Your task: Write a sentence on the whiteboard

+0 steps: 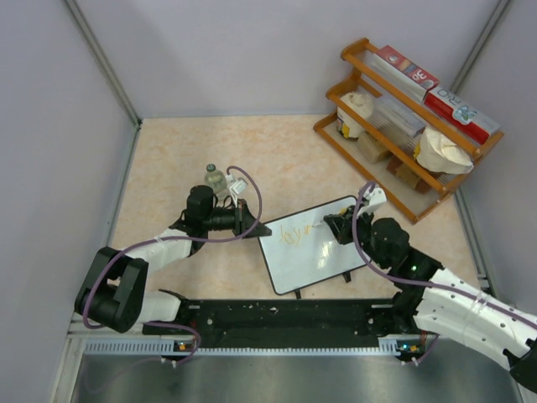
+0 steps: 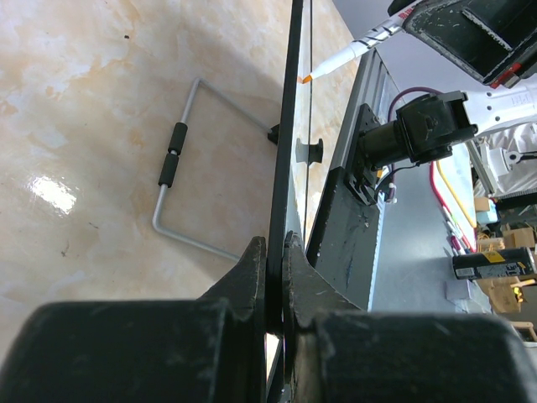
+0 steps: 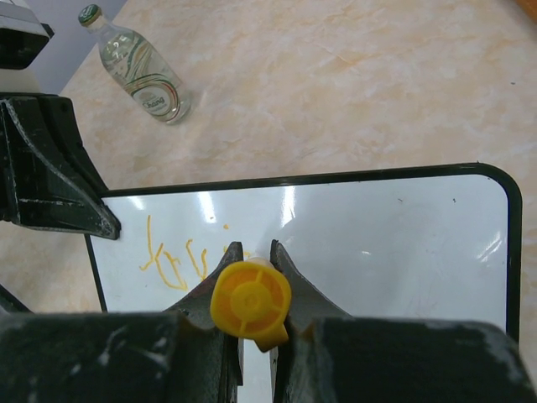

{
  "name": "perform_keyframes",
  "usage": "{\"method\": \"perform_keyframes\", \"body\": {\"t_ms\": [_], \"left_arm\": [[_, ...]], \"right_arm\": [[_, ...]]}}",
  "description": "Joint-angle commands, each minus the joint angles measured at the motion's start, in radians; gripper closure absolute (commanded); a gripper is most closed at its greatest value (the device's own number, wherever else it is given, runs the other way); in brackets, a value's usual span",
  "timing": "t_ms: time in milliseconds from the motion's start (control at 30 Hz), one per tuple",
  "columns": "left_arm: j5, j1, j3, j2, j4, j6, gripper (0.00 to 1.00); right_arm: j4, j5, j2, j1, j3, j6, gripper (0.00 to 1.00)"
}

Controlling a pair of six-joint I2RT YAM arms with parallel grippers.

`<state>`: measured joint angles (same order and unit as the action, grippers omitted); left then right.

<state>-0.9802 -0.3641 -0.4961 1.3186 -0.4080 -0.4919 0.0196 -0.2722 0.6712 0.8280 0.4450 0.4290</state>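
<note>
The whiteboard [image 1: 315, 248] stands tilted on the table's middle, black-framed, also in the right wrist view [image 3: 377, 235]. Orange handwritten strokes [image 1: 295, 234] sit at its upper left, also in the right wrist view [image 3: 180, 260]. My left gripper [image 1: 252, 227] is shut on the board's left edge; the left wrist view shows the jaws [image 2: 275, 252] clamping the frame [image 2: 287, 126] edge-on. My right gripper [image 1: 336, 225] is shut on a yellow-capped marker [image 3: 250, 304], whose tip [image 2: 307, 78] touches the board just right of the strokes.
A clear bottle [image 1: 216, 178] lies behind the left gripper, also in the right wrist view [image 3: 138, 63]. A wooden rack [image 1: 411, 126] with boxes and bags stands at back right. The board's wire stand [image 2: 172, 180] rests on the table. A black rail [image 1: 277, 315] runs along the near edge.
</note>
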Motion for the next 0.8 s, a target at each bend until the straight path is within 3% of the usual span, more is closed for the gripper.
{"method": "perform_keyframes", "body": {"t_ms": [0, 767], "left_arm": [[0.135, 0.002, 0.025, 0.034, 0.072, 0.141, 1.00], [0.135, 0.004, 0.025, 0.033, 0.072, 0.141, 1.00]], "right_arm": [[-0.017, -0.010, -0.012, -0.012, -0.023, 0.002, 1.00], [-0.058, 0.054, -0.100, -0.012, 0.003, 0.022, 1.00]]}}
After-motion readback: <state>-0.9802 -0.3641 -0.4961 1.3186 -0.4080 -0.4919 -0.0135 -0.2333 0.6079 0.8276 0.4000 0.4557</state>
